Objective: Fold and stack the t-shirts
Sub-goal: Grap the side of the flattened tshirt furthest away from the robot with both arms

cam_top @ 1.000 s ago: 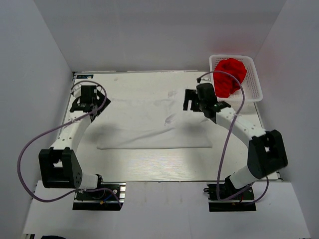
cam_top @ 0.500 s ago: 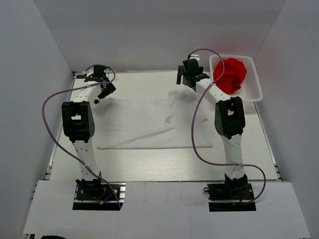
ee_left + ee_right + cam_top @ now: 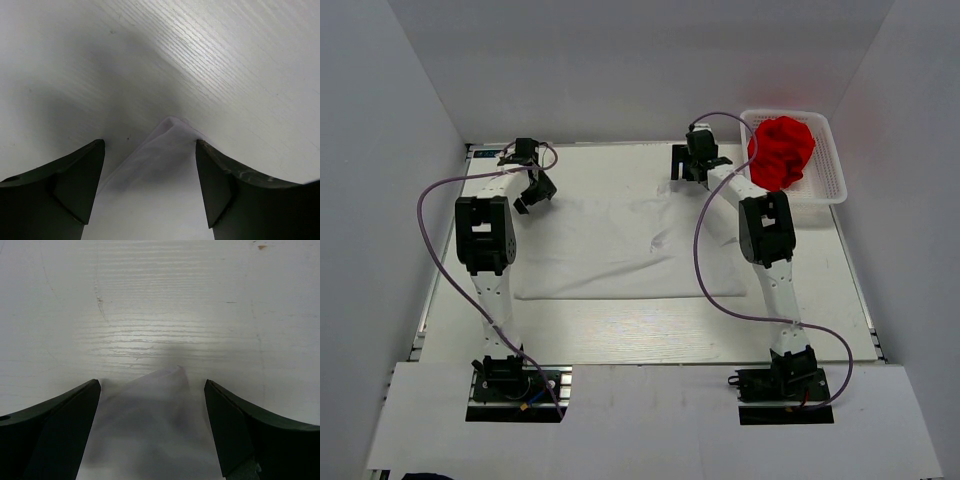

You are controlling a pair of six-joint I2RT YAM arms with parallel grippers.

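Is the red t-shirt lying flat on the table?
No, the red t-shirt sits bunched up inside the white basket at the far right.

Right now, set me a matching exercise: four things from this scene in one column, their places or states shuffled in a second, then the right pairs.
Column one
1. plain white cloth t-shirt
2. bright red cloth t-shirt
3. white plastic lattice basket
4. left arm's fingers

Column two
a. bunched up inside the basket
b. lying flat on the pale wooden table
c. at the table's far right corner
d. open, one on each side of a white shirt corner

Pairs: 1-b, 2-a, 3-c, 4-d
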